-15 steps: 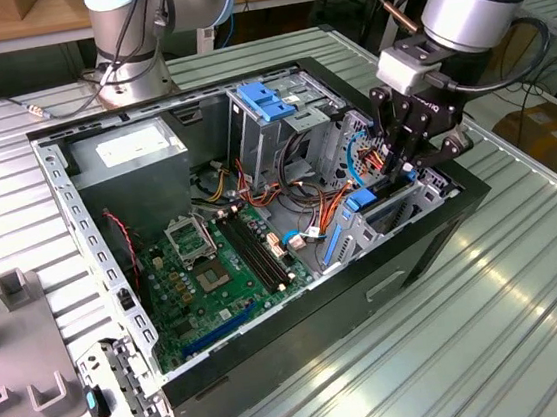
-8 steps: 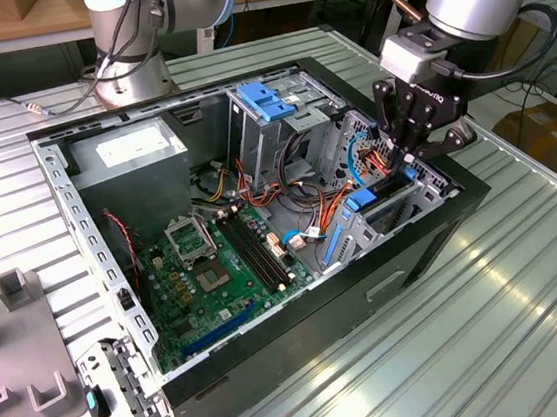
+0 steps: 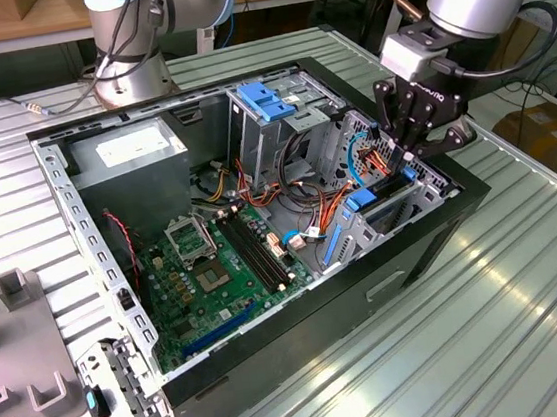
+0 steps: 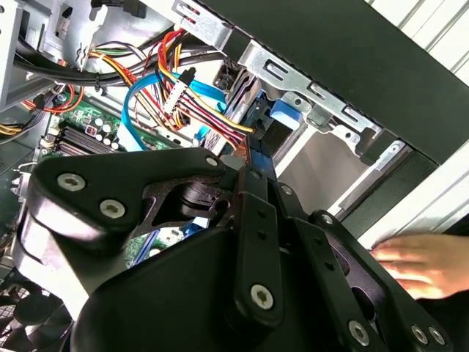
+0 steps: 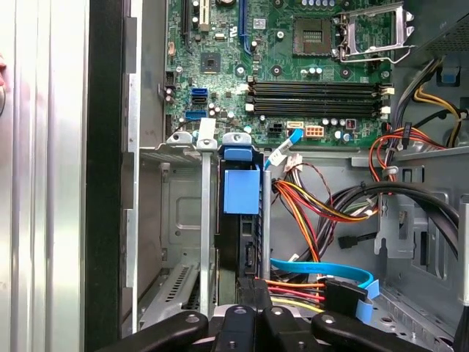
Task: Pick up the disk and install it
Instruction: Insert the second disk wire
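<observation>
Gripper (image 3: 415, 149): fingers nearly together over the disk's edge; whether they clamp it, cannot tell.
Disk (image 5: 240, 220): upright in the drive bay slot, at the open computer case's (image 3: 433, 236) 3 o'clock in the exterior view.
Motherboard (image 3: 206, 277): lower left of the case in the exterior view.

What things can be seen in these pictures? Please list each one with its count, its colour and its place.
computer case: one, black, open on the ribbed metal table.
motherboard: one, green, on the floor of the case.
power supply: one, grey with a white sticker, in the case corner nearest the robot base.
drive cage: one, metal with a blue top, at the far wall of the case.
disk: one, dark with a blue rail, standing on edge in the metal bay under the gripper.
cables: a bundle, red, orange, yellow, black and blue, beside the bay.
person's hand: one, resting on the table outside the case.
gripper: one, black, over the bay, fingers at the disk's edge.
</observation>
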Available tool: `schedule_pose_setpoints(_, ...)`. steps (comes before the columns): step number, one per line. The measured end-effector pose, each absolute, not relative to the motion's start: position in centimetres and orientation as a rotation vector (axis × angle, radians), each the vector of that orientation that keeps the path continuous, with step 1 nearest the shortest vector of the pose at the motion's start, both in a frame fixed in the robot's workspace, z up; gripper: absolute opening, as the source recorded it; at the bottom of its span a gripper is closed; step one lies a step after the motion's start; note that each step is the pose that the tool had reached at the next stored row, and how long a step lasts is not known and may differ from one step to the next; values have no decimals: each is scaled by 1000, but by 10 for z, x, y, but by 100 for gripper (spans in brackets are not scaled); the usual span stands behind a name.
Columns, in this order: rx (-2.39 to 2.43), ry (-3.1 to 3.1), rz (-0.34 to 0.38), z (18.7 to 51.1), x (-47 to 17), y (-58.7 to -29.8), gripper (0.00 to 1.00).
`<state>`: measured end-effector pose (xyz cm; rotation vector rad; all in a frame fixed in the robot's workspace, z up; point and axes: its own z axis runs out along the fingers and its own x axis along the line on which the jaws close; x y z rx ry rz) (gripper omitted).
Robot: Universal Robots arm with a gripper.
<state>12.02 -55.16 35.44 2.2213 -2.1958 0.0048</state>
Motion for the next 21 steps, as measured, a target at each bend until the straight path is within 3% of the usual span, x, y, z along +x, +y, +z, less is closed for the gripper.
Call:
schedule_pose_setpoints(16,2225,-2195,2,356,114,-552,11)
schedule_pose_setpoints(21,2226,-2196,0,372,114,-552,11)
